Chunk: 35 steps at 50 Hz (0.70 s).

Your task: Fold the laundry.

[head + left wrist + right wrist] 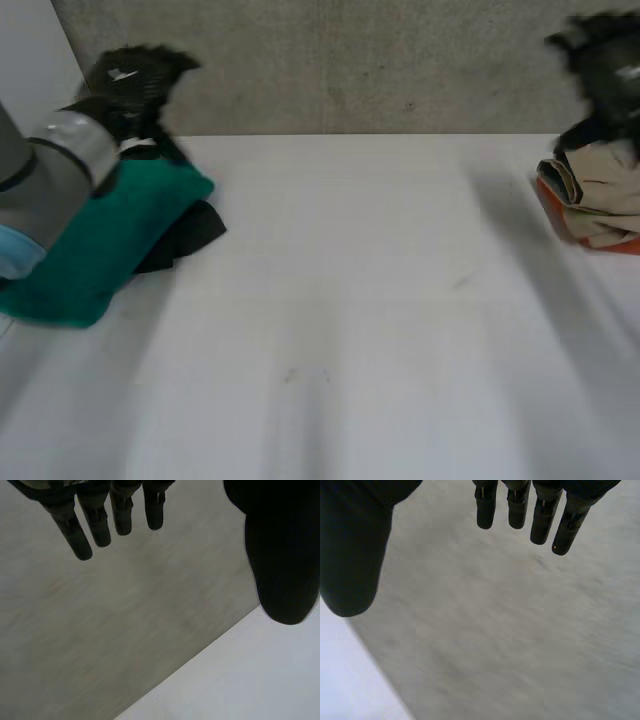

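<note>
Nearest the camera, the white worktop [330, 330] is plain, w/ a couple of faint marks [305, 375] around the middle.

Further back on the left there's pile no. 1: a teal cloth [110, 240] folded up, lying on top of a black cloth [190, 235] that sticks out on the side toward the middle of the worktop. The left arm [50, 170] crosses in front of the teal one and hides its near-left part. The pile sits right at the worktop's left edge.

Pile no. 2 is at the right edge, well apart from the first: a beige cloth [605, 190] bundled in a few layers, w/ an orange-red piece [553, 212] under it, peeking out at the side and the bottom.

The left robot hand [135, 75] is up behind the teal pile, in front of the grey wall [380, 70]. In its wrist view the fingers [97, 520] are straight and a bit fanned, w/ the thumb [282, 565] held wide apart, so it's fully spread and not on any cloth. A grey surface [115, 630] and a corner of the worktop lie under it.

The right robot hand [610, 70] hangs just above and behind the beige pile. Can't tell from the head view if it touches it. Its wrist view is much the same as the other: straight fingers [540, 510], thumb [355, 555] far off to the side, spread open over the grey surface.

Count: 2 piles, 2 visible pieces in each so 4 total, and 2 robot hands.
</note>
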Tool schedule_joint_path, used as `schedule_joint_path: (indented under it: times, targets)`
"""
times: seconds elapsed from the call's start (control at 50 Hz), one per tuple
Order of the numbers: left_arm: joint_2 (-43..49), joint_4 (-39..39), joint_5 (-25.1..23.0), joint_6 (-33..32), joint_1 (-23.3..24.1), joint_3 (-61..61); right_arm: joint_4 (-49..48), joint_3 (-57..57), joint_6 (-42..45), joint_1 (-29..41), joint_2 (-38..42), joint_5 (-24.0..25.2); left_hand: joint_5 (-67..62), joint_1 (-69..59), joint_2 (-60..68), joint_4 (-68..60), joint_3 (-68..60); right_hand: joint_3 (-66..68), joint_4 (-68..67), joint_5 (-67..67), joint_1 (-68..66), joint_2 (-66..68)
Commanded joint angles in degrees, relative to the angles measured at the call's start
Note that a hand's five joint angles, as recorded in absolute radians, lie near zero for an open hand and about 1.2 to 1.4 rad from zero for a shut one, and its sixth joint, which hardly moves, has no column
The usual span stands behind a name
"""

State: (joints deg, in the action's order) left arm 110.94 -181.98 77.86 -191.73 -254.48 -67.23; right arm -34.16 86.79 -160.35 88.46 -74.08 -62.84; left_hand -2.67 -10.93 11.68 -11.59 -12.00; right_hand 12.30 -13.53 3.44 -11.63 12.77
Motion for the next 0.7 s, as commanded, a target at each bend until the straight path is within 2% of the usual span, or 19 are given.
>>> schedule_joint_path:
  times: [0.02,0.14,0.2,0.28,0.3,0.38,0.4,0.52,0.6,0.7]
  targets:
    - [12.09,-0.39,0.62,-14.79,-13.23,1.49,0.67,13.04,1.09,11.64,-3.44,-0.27,2.67,0.93,-1.68,1.59,2.0,-2.3,3.53,-3.44,1.63,-2.77]
    - [20.36,-0.74,1.59,-26.66,-17.71,2.54,1.11,18.31,6.0,13.58,-2.82,-0.44,2.67,0.93,-1.68,1.59,2.0,-2.3,3.53,-3.44,1.63,-2.77]
    - [22.74,-1.79,2.38,-27.38,-19.3,2.72,1.02,19.29,7.42,13.49,-2.65,-0.44,0.79,-0.95,0.2,-0.3,0.12,-2.3,3.53,-3.44,1.63,-2.77]
    - [24.76,-5.39,3.09,-27.47,-19.65,2.72,1.11,20.17,7.95,12.97,-2.65,-0.53,-19.69,-21.42,20.67,-20.77,-20.35,-2.3,3.53,-3.44,1.63,-2.77]
    - [25.11,-6.88,3.17,-27.47,-19.57,2.55,1.11,20.34,7.95,12.71,-2.65,-0.62,-37.23,-38.97,38.22,-38.32,-37.9,-2.3,3.53,-3.44,1.63,-2.77]
    - [24.77,-8.39,3.35,-27.03,-19.04,2.28,1.11,20.52,8.13,12.53,-2.65,-0.79,-65.25,-66.98,66.23,-66.33,-65.91,-2.3,3.53,-3.44,1.63,-2.77]
    - [24.59,-8.48,3.35,-26.86,-18.86,2.19,1.11,20.52,8.04,12.44,-2.65,-0.88,-67.31,-69.05,68.3,-68.39,-67.98,-2.3,3.53,-3.44,1.63,-2.77]
    - [23.19,-8.3,5.36,-25.1,-15.18,2.11,1.11,21.05,8.12,11.47,-2.73,-1.58,-67.33,-69.07,68.32,-68.41,-68.0,-2.3,3.53,-3.44,1.63,-2.77]
    - [16.43,-8.04,7.92,-21.94,-11.66,0.7,0.93,20.87,8.13,11.3,-3.44,-2.81,-67.33,-69.07,68.32,-68.41,-68.0,-2.3,3.53,-3.44,1.63,-2.77]
    - [5.44,-8.65,7.83,-13.59,-3.32,-3.95,0.93,19.91,8.13,11.12,-4.23,-4.75,-67.33,-69.07,68.32,-68.41,-68.0,-2.3,3.53,-3.44,1.63,-2.77]
